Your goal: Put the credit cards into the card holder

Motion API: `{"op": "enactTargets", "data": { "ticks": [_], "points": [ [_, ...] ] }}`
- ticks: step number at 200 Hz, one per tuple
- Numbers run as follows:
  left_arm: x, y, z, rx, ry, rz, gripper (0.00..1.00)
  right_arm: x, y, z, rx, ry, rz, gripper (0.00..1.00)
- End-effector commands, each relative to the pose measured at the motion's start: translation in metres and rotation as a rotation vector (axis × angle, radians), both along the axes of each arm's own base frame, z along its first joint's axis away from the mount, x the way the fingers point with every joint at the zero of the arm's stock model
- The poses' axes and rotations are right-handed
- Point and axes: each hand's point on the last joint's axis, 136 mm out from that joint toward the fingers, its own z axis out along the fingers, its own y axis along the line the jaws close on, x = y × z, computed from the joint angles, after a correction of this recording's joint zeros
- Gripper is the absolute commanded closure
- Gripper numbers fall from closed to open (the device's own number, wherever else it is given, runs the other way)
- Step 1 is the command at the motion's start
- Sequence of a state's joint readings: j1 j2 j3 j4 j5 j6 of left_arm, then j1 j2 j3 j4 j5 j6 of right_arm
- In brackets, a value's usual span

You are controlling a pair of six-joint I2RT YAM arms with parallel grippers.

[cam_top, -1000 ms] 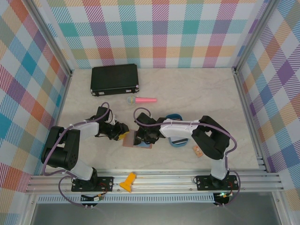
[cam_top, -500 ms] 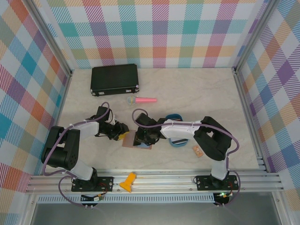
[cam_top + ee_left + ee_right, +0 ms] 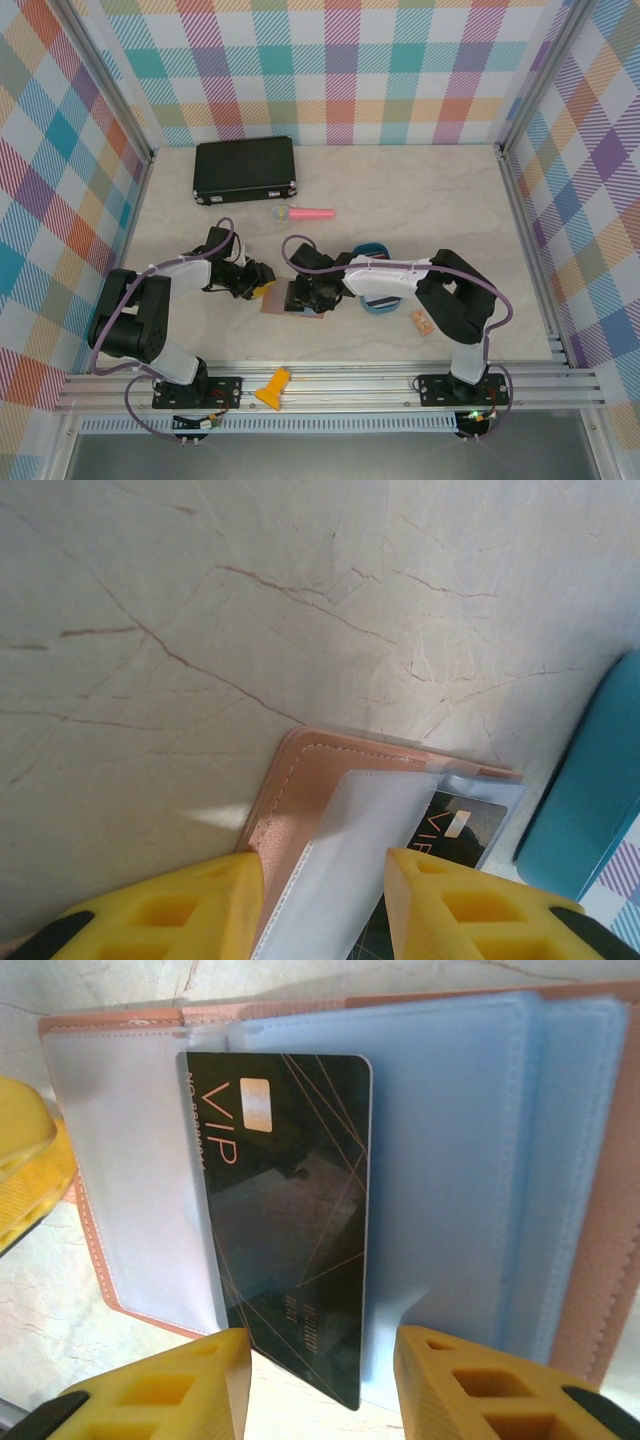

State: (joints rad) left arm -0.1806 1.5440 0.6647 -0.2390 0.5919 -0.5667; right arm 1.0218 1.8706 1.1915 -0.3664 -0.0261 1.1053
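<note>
Overhead, the card holder lies half hidden beneath the right gripper. The blue tray is largely covered by the right arm, and its contents are too small to tell. At the left wrist, the lower picture edge cuts off the holder, and the black card shows one corner. At the right wrist, one long edge of that card sits behind a frosted sleeve.

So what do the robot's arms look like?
The left arm and right arm have white links, black joints and looping purple cables. The left tool and right tool have chunky yellow fingers with square hollows.
</note>
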Motion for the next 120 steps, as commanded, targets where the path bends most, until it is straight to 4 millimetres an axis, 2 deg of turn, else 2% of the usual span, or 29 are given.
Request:
{"op": "enactTargets", "data": {
  "ticks": [1,32,62,100,120],
  "points": [
    [-0.046,0.022,-0.037,0.137,0.209,0.006,0.60,0.003,-0.008,0.017,-0.028,-0.055,0.043,0.56],
    [-0.046,0.022,-0.037,0.133,0.209,0.007,0.60,0.009,-0.013,0.024,-0.027,-0.065,0.060,0.51],
    [-0.046,0.022,-0.037,0.132,0.206,0.007,0.60,0.014,-0.004,0.027,-0.024,-0.068,0.107,0.45],
    [-0.045,0.020,-0.036,0.120,0.203,0.011,0.60,0.020,0.004,0.028,-0.048,-0.055,0.109,0.44],
    [-0.044,0.018,-0.035,0.110,0.200,0.015,0.60,0.022,0.000,0.023,-0.088,-0.035,0.082,0.45]
  ]
}}
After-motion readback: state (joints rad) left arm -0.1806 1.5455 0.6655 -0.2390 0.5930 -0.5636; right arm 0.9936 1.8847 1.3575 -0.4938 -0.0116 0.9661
